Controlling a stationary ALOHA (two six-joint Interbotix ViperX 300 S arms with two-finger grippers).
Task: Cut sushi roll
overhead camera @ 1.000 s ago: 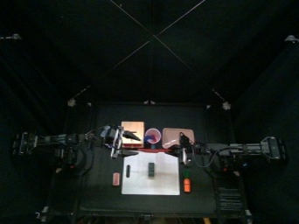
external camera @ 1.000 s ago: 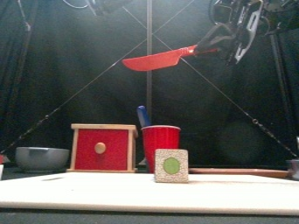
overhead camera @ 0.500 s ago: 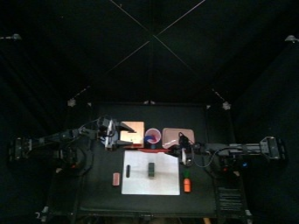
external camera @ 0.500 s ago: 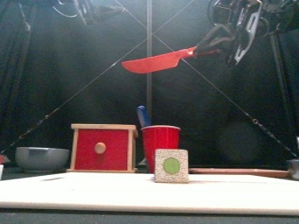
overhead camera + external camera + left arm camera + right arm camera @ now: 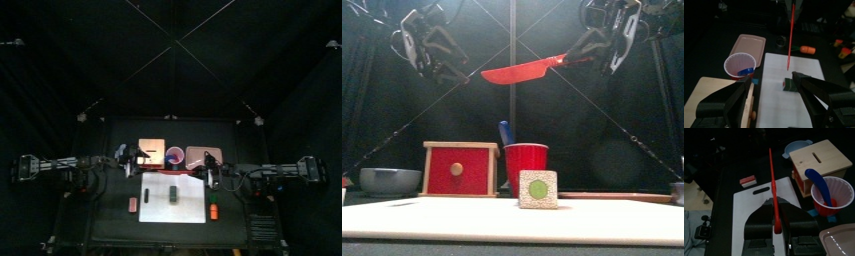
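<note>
Sushi roll sits mid white cutting board, open board around it. Right end effector clamped on red knife, raised. Left end effector jaws wide apart above the worktop.

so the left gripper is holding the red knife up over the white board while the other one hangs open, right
Not quite: the right gripper holds the red knife, as the right wrist view shows, its jaws closed on the handle. The left gripper is the one that hangs open by the wooden box behind the white board, where the sushi roll lies.
</note>
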